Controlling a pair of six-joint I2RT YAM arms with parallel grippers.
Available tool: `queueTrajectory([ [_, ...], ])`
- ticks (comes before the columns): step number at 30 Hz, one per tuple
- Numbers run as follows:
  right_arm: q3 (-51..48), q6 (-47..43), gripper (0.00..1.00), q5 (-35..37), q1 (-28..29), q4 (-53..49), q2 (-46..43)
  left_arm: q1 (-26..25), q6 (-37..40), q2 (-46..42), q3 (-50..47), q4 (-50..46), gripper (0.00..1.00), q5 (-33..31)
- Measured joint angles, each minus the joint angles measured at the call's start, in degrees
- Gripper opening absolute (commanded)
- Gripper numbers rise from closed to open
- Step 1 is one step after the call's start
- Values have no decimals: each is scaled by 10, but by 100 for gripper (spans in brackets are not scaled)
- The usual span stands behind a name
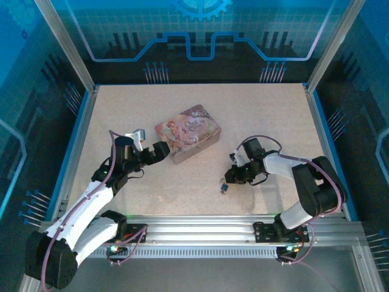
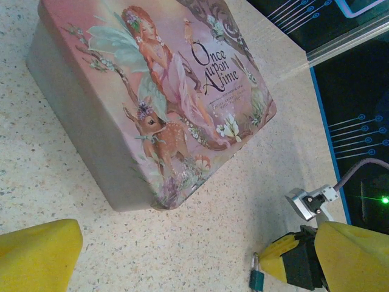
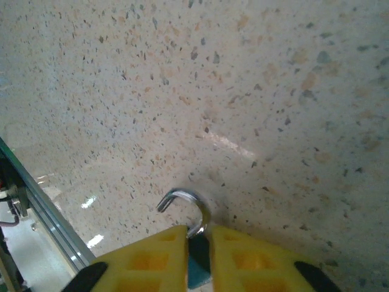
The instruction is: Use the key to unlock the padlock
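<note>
While the right gripper [image 3: 199,236] pinches the padlock [image 3: 198,261] by its dark bluish body, yellow fingers pressed to both flanks, we find the lock low over the speckled table [image 1: 273,115], off the near right corner of the pink tin [image 1: 188,131] and well apart from it. Its long axis runs along the fingers. The silvery shackle [image 3: 182,194] juts out past the fingertips, away from the wrist, and the body's other end sits back in the gap between them. From the right wrist view the shackle reads as a hook with one end free, but we cannot tell whether it is sprung or the angle merely hides its second leg. The left gripper [image 1: 161,152] sits on the other side of the tin, just beside its near left corner, fingers spread wide and holding nothing. Its wrist view looks past the tin's long side towards the padlock, just beside the right gripper's yellow fingertip. We cannot make out the key, nor say where it lies relative to the tin. In our judgement the next move turns on this: the right arm is on the lock, the left stands beyond the tin, and the keyhole end looks buried between the fingers. Any key would have to come by the left arm, and the lock would likely need turning to offer that end.
</note>
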Motion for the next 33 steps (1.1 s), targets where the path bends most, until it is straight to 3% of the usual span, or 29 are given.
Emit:
queueTrajectory([
  [8,3,1,25,3,0,1,-14,2,2,-6,24,-36,99,0],
  [20,41,-21,43,53,-14,-48,-152,5,2,-22,39,-56,99,-19],
  [29,43,-49,50,100,-83,-61,-255,18,16,-50,48,-101,99,-114],
  [33,43,-69,58,117,-119,-50,-293,31,24,-54,49,-113,99,-169],
])
